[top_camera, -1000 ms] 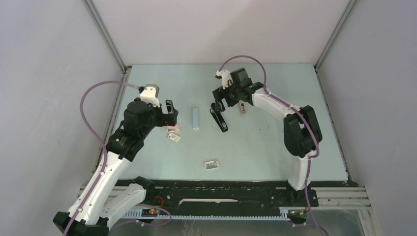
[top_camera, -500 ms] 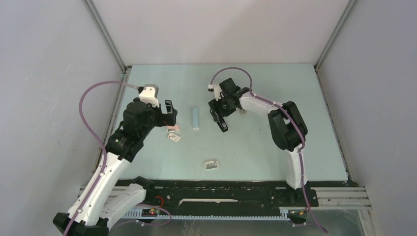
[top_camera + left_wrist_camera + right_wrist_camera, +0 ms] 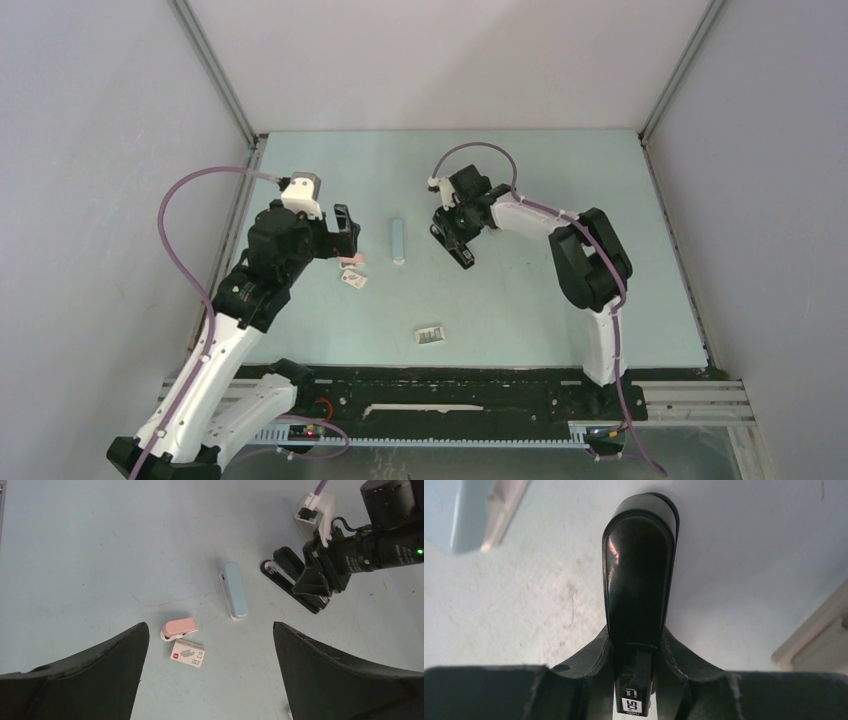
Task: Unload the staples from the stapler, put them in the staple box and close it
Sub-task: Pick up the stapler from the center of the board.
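The black stapler point(image 3: 463, 256) point(image 3: 639, 570) lies on the pale blue table, right of centre. My right gripper point(image 3: 451, 229) point(image 3: 636, 639) is shut on its rear end, and its fingers point(image 3: 584, 661) press both sides. In the left wrist view the same stapler point(image 3: 281, 561) shows under the right gripper point(image 3: 320, 577). My left gripper point(image 3: 347, 232) point(image 3: 210, 630) hangs open above the table with nothing between its fingers. The staples are hidden.
A light blue stapler point(image 3: 398, 240) point(image 3: 236, 590) lies between the arms. A small pink stapler point(image 3: 351, 262) point(image 3: 178, 628) and a white box point(image 3: 354, 279) point(image 3: 187, 653) sit below my left gripper. Another small box point(image 3: 430, 335) lies nearer the front. A beige object point(image 3: 819, 640) is at the right wrist view's edge.
My right gripper came down onto the black stapler and closed on its rear end. The stapler shifted slightly right. The left arm stayed still.
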Available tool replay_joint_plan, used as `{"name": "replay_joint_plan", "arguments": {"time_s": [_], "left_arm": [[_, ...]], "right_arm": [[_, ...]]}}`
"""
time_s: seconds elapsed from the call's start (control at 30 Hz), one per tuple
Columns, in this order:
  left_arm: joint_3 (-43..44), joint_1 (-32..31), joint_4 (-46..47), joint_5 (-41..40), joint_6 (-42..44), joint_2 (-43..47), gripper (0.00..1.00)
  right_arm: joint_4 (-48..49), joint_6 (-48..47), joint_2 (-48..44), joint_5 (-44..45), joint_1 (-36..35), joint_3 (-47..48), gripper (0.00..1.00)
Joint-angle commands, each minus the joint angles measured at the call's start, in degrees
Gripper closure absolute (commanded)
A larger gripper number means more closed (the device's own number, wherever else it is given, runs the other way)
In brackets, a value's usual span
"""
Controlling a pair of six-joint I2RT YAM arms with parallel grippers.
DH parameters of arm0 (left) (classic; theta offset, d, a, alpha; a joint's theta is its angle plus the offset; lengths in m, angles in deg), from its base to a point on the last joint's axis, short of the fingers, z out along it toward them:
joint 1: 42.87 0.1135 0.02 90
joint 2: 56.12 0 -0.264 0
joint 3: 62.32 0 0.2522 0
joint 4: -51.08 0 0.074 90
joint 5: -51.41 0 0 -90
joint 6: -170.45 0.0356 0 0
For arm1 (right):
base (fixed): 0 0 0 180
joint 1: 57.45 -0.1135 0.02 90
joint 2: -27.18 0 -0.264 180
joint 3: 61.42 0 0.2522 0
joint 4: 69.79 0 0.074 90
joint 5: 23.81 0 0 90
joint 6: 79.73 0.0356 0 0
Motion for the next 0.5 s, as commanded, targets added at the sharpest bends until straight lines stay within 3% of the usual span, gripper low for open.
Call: {"name": "replay_joint_plan", "arguments": {"time_s": [0.0, 0.23, 0.47], "left_arm": [[-1.5, 0.3, 1.6, 1.6, 1.2, 1.2, 0.0], [-1.8, 0.3, 2.2, 4.7, 1.1, 1.4, 0.0], [-2.2, 0.3, 3.3, 9.5, 0.0, 0.6, 0.0]], "right_arm": [[0.7, -2.9, -10.5, -1.5, 1.0, -4.9, 0.97], [-0.3, -6.3, -21.3, -8.7, 5.5, -15.1, 1.0], [-4.1, -11.4, -27.2, -23.3, 14.3, -20.8, 1.0]]}}
